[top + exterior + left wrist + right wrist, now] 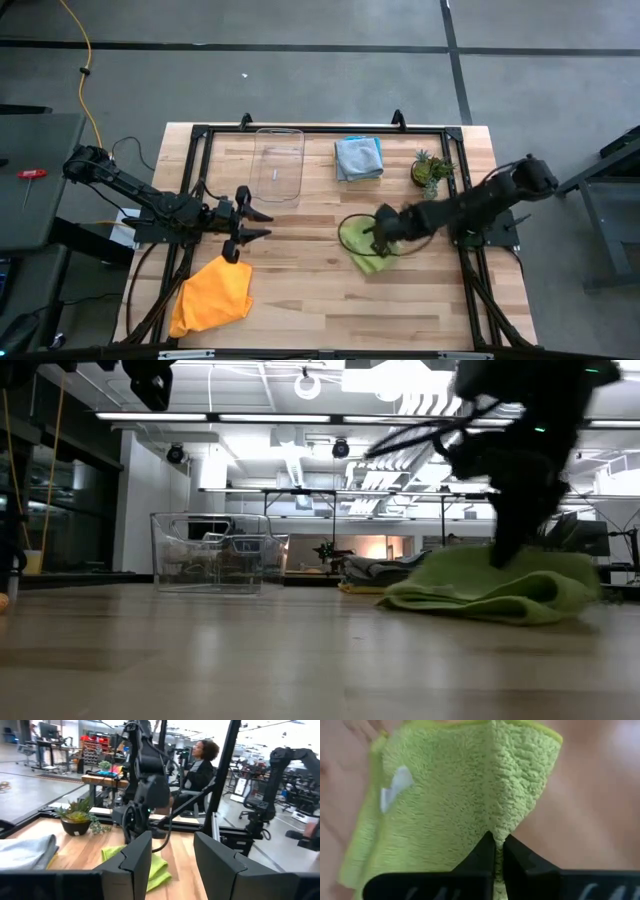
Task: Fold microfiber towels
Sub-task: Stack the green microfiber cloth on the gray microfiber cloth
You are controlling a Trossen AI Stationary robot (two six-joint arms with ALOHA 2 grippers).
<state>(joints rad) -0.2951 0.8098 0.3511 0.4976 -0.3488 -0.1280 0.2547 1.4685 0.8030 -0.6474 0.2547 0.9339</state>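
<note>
A lime green towel (365,245) lies crumpled on the table right of centre, and my right gripper (381,236) is shut on it from above. It also shows in the low view as the lime green towel (490,595) and in the right wrist view (450,795). An orange towel (212,295) lies bunched at the near left. A folded blue-grey towel (358,158) rests flat at the far middle. My left gripper (246,226) hovers open at the left, above the orange towel's far edge, with nothing between its fingers (135,862). My right gripper pinches a raised ridge of the lime green towel (501,832) between its two fingertips (482,852). The fingers come from above, slanting down. The cloth rises in a crease up to the fingers, and the rest of the towel (470,605) lies on the table.
A clear plastic tray (278,165) stands at the far middle-left. A small potted plant (430,170) stands at the far right, close behind my right arm. Bare wood shows at the table's middle and near edge. A person sits beyond the table in the left wrist view.
</note>
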